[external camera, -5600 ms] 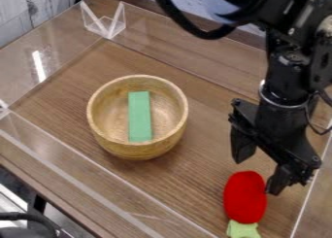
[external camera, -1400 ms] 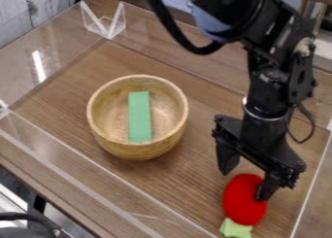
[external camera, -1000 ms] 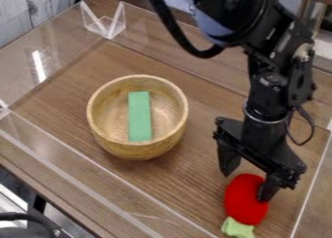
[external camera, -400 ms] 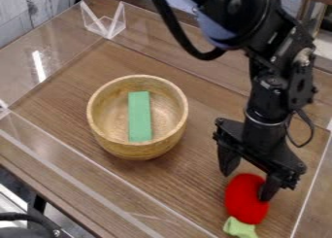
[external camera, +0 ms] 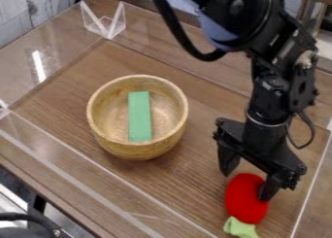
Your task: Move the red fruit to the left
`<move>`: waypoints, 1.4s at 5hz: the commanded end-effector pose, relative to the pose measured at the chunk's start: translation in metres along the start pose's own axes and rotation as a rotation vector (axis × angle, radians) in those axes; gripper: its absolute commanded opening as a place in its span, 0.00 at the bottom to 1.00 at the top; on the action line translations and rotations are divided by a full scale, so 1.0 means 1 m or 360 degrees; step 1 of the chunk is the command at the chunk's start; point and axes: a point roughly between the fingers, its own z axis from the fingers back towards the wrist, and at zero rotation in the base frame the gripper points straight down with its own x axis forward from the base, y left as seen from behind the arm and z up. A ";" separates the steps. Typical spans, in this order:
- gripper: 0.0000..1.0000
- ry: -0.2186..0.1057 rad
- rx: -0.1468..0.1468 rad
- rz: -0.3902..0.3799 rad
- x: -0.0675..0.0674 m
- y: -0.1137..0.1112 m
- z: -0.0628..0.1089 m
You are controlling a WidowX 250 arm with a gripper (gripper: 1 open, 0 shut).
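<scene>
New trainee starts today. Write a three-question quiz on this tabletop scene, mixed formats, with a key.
1. True or false: the gripper is shut on the red fruit.
2. What lies inside the wooden bowl?
A. the red fruit
B. a green block
C. nothing
3. Fill in: in the picture, the fruit sits to the bowl's lower ____.

Key: 1 false, jaws open just above it; 2 B; 3 right.

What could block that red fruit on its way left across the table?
The wooden bowl with the green block sits left of the red fruit, further back. The strip of table nearest the camera looks free. The open gripper hangs right above the fruit.
</scene>
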 end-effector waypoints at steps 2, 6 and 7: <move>0.00 -0.0043 0.0015 -0.0004 0.004 0.001 0.008; 0.00 -0.0234 0.0042 0.0230 0.006 0.052 0.090; 0.00 -0.0279 0.0049 0.0368 0.006 0.088 0.104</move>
